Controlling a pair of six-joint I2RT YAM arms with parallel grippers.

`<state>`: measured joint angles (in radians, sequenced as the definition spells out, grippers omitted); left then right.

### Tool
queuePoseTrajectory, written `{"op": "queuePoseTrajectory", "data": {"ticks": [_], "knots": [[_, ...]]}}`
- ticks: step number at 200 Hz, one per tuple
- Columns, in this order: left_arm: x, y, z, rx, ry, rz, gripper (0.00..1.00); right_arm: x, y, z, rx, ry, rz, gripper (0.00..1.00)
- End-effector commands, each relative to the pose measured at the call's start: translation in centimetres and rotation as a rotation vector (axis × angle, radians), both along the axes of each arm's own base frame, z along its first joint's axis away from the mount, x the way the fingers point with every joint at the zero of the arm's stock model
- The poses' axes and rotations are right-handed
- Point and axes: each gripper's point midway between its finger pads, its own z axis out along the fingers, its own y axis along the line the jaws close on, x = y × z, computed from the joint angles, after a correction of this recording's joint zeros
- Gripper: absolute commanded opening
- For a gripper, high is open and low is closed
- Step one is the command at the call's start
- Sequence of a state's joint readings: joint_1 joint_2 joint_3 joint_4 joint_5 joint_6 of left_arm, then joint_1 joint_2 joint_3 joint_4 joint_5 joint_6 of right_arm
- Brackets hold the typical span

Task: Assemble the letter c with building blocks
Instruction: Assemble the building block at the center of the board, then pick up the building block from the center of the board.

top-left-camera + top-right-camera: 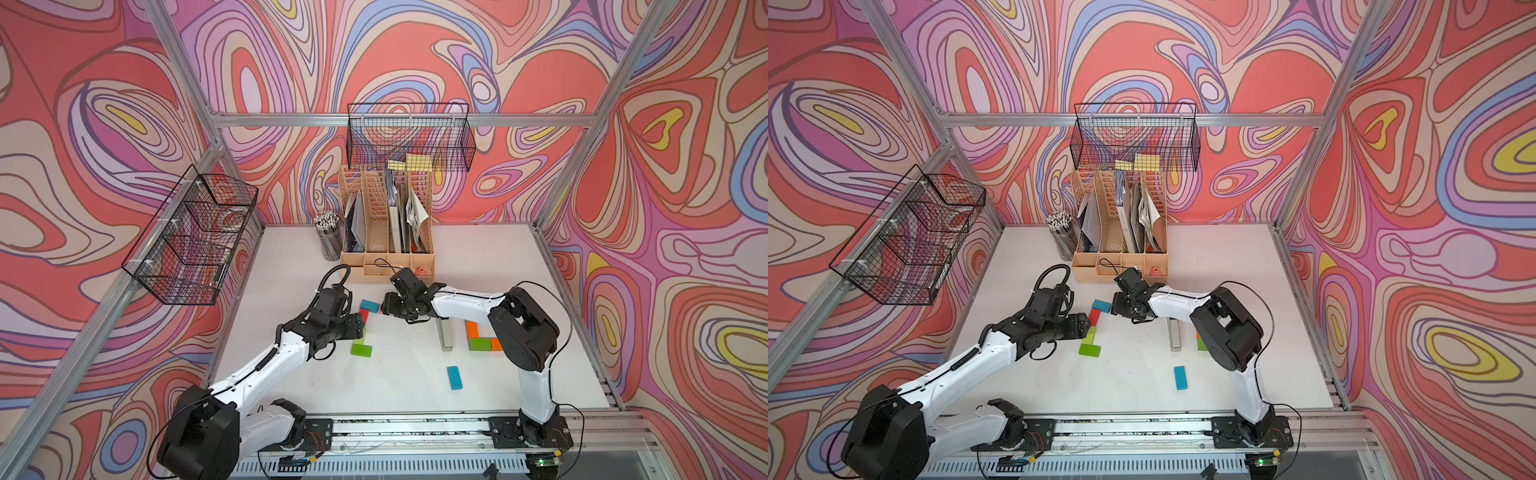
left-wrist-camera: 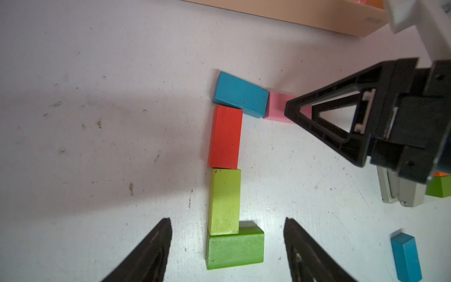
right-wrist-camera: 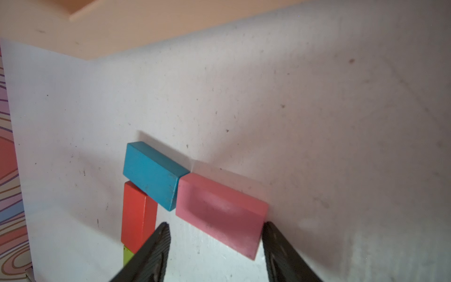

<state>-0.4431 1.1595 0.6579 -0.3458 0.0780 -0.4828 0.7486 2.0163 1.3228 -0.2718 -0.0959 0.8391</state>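
Observation:
The building blocks form a squared bracket, the letter c [image 2: 225,168]. Its spine is a red block [image 2: 224,136] and a lime block [image 2: 224,201]. A green block [image 2: 234,247] makes one arm, and a blue block [image 2: 240,94] with a pink block [image 2: 277,107] makes the other. My right gripper [image 3: 216,224] is open around the pink block [image 3: 219,210]: one fingertip [image 3: 268,229] touches its corner, the other stands apart. My left gripper [image 2: 227,221] is open, straddling the lime and green end without touching. In both top views the arms meet over the shape [image 1: 365,316] [image 1: 1095,318].
A stapler [image 1: 445,336] lies right of the shape, beside a group of orange and green blocks [image 1: 478,338]. A loose blue block [image 1: 454,377] lies nearer the front. A wooden file organiser [image 1: 386,249] and pencil cup [image 1: 328,243] stand behind. Wire baskets [image 1: 195,237] hang on the walls.

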Motion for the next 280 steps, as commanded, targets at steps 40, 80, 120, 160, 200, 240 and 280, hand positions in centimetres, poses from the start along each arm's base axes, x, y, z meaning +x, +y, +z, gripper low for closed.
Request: {"op": "queuePoseTrajectory", "data": {"ticks": [40,80,120,160,200,240,280], "knots": [[0.1,0.5,-0.5,0.013,0.001,0.017,0.75,-0.2,0.6,0.3,0.023,-0.007,0.012,0.64],[0.1,0.5,-0.6,0.016,0.005,0.018,0.75,-0.2,0.5,0.1,0.024,-0.005,0.007,0.64],[0.1,0.5,-0.8,0.017,0.009,0.017,0.75,-0.1,0.4,0.0,0.02,-0.007,0.005,0.64],[0.2,0.5,-0.8,0.021,0.011,0.019,0.75,0.0,-0.5,0.7,-0.023,-0.034,-0.006,0.64],[0.3,0.4,-0.7,0.023,0.005,0.008,0.75,-1.1,-1.5,3.2,-0.081,-0.1,0.102,0.64],[0.3,-0.2,-0.1,-0.002,-0.009,-0.025,0.74,-4.0,-4.6,4.7,-0.194,-0.095,0.206,0.62],[-0.2,-1.3,-0.2,-0.039,0.022,-0.074,0.73,-7.9,-8.2,7.1,-0.229,-0.034,0.201,0.59]]}}
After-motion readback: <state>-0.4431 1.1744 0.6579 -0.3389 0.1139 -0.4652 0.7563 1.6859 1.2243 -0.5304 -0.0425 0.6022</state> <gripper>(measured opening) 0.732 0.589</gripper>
